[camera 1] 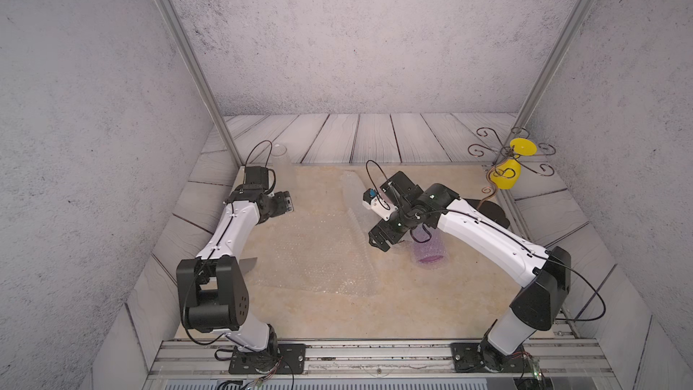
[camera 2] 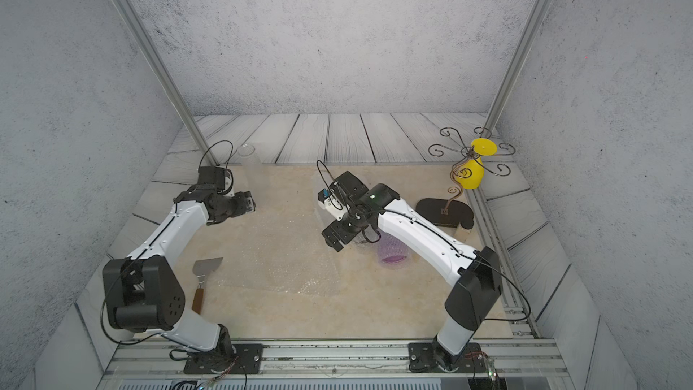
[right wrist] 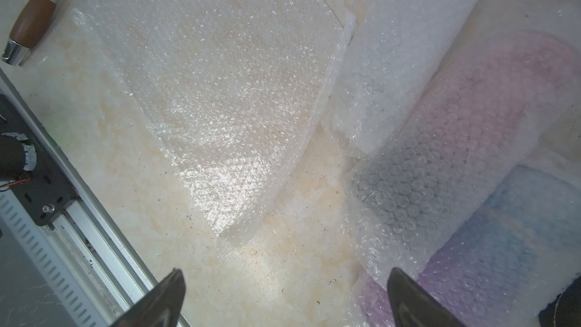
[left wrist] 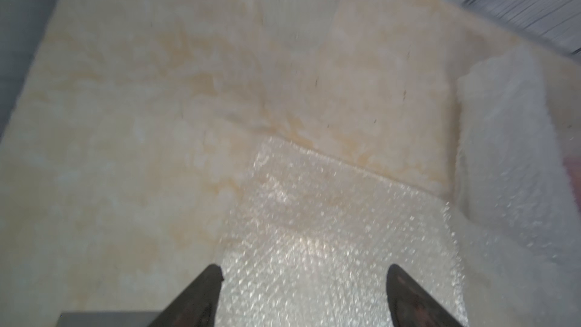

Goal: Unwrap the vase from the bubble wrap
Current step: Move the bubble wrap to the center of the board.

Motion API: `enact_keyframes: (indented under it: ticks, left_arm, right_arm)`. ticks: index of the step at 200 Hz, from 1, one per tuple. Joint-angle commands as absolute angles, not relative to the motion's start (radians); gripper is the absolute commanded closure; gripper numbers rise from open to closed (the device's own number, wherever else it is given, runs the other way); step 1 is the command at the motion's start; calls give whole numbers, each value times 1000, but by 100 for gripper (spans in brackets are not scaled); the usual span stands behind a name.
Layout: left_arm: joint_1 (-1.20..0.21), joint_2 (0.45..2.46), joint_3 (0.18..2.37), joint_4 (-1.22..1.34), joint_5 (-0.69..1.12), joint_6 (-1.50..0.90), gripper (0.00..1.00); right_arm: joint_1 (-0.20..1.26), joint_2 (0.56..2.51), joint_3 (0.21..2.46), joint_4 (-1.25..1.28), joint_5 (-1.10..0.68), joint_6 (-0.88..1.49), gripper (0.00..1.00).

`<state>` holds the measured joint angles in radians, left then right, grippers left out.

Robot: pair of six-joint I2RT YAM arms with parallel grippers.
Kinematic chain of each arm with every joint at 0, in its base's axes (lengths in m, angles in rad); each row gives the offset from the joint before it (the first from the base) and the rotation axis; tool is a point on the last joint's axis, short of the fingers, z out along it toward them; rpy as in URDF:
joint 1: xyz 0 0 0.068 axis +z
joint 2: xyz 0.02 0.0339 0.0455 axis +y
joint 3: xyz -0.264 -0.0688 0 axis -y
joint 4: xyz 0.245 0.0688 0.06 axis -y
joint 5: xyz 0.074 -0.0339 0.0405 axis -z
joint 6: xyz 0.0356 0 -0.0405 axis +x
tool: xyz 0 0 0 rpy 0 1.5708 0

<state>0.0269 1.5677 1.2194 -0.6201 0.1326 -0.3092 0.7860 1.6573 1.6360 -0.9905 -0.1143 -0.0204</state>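
Note:
The vase (camera 1: 429, 253) is purple and lies on its side at the right of the mat, still rolled in bubble wrap (right wrist: 471, 215). In both top views my right gripper (camera 1: 386, 217) hovers just left of it, pointing down. In the right wrist view the right gripper (right wrist: 284, 281) is open over bare mat, with one fingertip (right wrist: 405, 290) at the edge of the wrapped vase (right wrist: 503, 262). A flat bubble wrap sheet (camera 1: 318, 256) covers the middle of the mat. My left gripper (left wrist: 303, 281) is open above that sheet (left wrist: 330, 215) with nothing between its fingers; in a top view it (camera 2: 249, 202) hangs at the back left.
A rolled bubble wrap tube (camera 1: 354, 189) lies behind the right gripper. A clear glass jar (camera 1: 279, 155) stands at the back left. A scraper with a wooden handle (camera 2: 204, 275) lies front left. A yellow vase on a wire stand (camera 1: 506, 174) is at the back right.

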Motion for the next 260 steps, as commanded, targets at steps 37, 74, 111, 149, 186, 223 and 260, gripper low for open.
enact_keyframes:
  ticks: [37, 74, 111, 149, 186, 223, 260]
  left_arm:
    - [39, 1668, 1115, -803, 189, -332, 21]
    - [39, 1702, 1137, -826, 74, -297, 28]
    - [55, 1712, 1144, -845, -58, -274, 28]
    - [85, 1778, 1180, -849, -85, -254, 28]
    - [98, 1850, 1227, -849, -66, -214, 27]
    - [98, 1878, 1224, -841, 4, -212, 36]
    - [98, 1875, 1195, -838, 25, -206, 67]
  right_arm:
    - [784, 1540, 1573, -958, -147, 2, 1]
    - [784, 1456, 1501, -950, -129, 17, 1]
    - [784, 1393, 1412, -919, -175, 50, 1]
    - [784, 1414, 1431, -913, -217, 50, 1]
    - [784, 1411, 1417, -902, -237, 61, 1]
    - [784, 1410, 1403, -896, -235, 64, 1]
    - [784, 1421, 1412, -893, -236, 61, 1]
